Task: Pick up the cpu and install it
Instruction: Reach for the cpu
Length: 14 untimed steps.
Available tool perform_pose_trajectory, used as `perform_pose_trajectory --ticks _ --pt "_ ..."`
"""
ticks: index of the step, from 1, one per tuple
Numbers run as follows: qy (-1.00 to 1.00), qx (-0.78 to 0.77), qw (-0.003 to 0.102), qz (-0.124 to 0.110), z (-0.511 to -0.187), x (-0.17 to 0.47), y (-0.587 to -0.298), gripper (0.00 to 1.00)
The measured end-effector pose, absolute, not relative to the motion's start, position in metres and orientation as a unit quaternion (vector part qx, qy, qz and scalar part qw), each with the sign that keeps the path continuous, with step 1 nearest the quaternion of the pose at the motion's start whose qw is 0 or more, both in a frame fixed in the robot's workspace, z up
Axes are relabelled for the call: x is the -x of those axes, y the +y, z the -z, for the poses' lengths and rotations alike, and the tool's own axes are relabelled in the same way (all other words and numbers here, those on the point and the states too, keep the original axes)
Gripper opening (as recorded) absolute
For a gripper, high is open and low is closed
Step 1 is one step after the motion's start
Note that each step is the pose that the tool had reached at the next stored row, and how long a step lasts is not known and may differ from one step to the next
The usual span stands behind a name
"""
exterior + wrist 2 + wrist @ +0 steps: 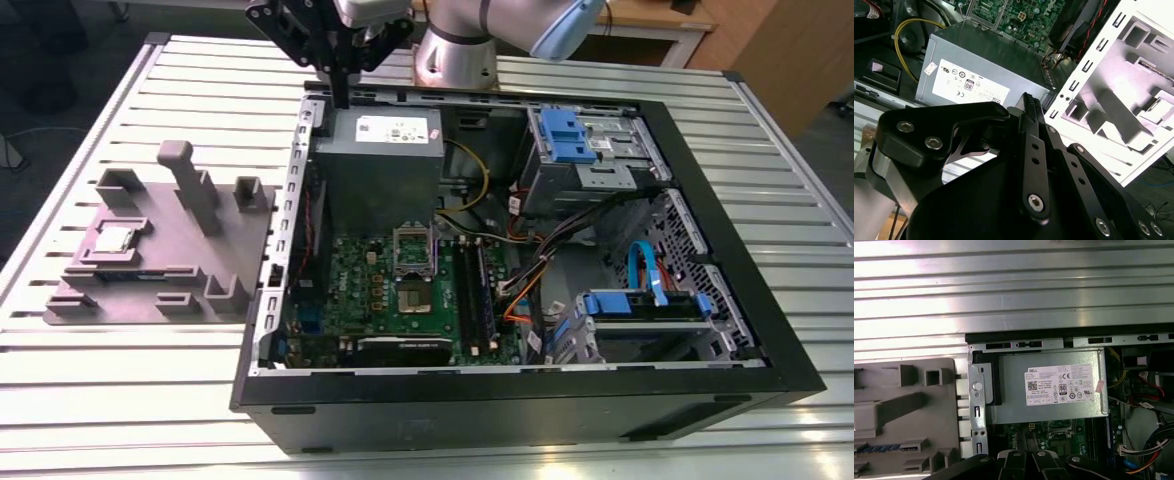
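The cpu (114, 238) is a small shiny square lying flat in a recess of the grey fixture (167, 255), at the exterior view's left of the open computer case (534, 400). My gripper (340, 92) hangs high over the case's back wall, above the grey power-supply box (380, 150), far from the cpu. Its black fingers (1029, 107) lie pressed together with nothing between them, so it is shut. The dark socket (415, 270) with its metal frame sits in the middle of the green motherboard (360, 300). In the first wrist view a part of the socket (1059, 427) peeks out below the power-supply box (1049, 385).
The fixture (904, 410) carries tall grey posts (187, 190) and a blue-edged slot. Inside the case are blue drive brackets (567, 135), orange and black cables (527, 285) and memory slots (478, 300). Everything rests on a ribbed metal table (134, 390).
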<state>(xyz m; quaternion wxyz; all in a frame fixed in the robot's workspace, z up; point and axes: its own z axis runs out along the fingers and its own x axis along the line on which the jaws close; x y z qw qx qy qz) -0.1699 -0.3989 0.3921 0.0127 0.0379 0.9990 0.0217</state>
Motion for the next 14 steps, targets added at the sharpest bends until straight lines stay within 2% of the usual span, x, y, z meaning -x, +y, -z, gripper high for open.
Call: perform_pose_trajectory --ticks 14 --pt "0.999 -0.038 0.013 -0.022 -0.3921 0.1727 -0.3989 0.1"
